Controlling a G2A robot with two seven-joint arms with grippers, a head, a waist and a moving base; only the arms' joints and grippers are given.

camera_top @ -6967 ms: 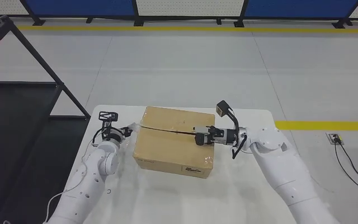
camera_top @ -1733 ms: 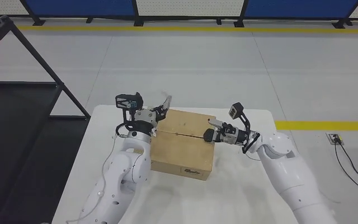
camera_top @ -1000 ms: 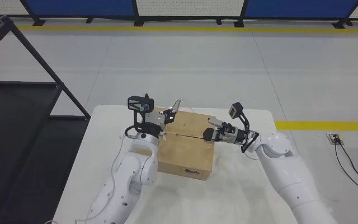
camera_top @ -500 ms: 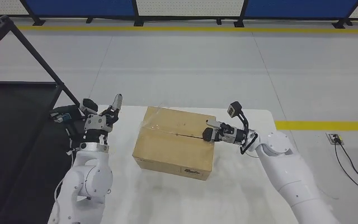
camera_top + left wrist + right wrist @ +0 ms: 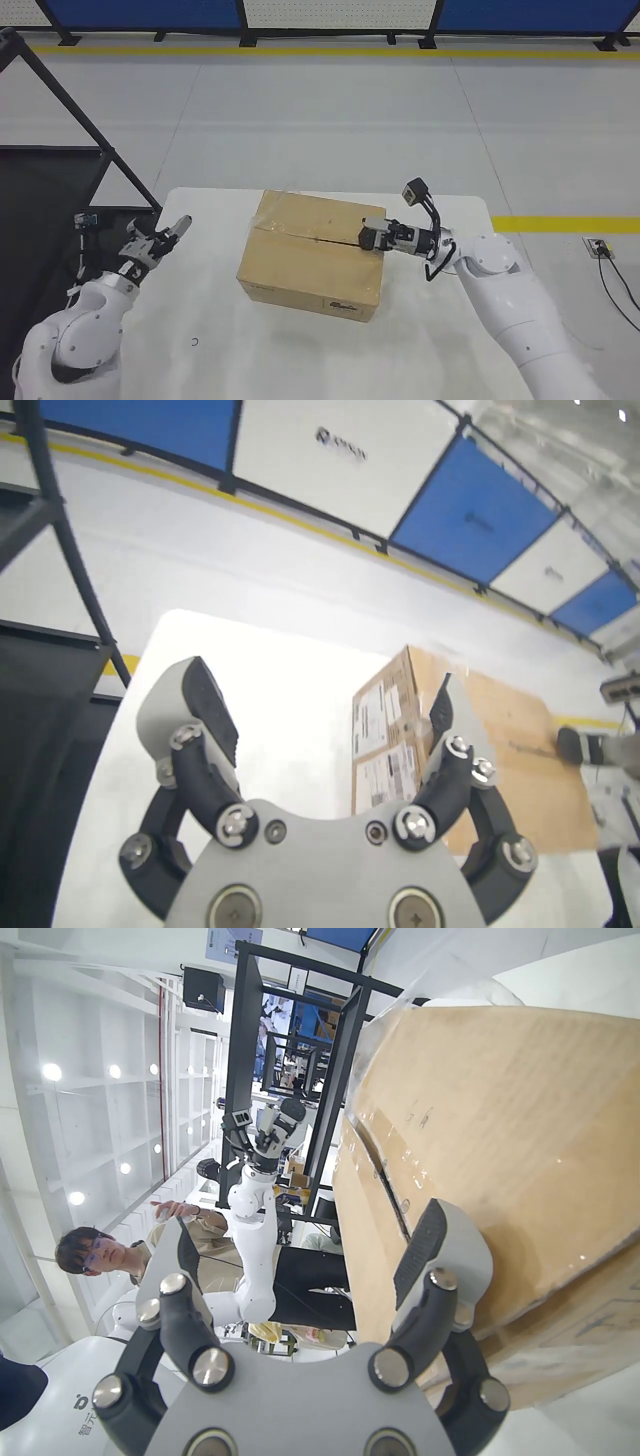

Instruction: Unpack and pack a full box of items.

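We see the right gripper spread wide with nothing between its fingers, at the right end of the cardboard box. One finger lies over the box top beside the taped seam; the other is clear of the box. The left gripper is likewise spread wide and empty, above the left edge of the white table, well apart from the box. The box stands in the middle of the table, flaps shut, with printed labels on its left side.
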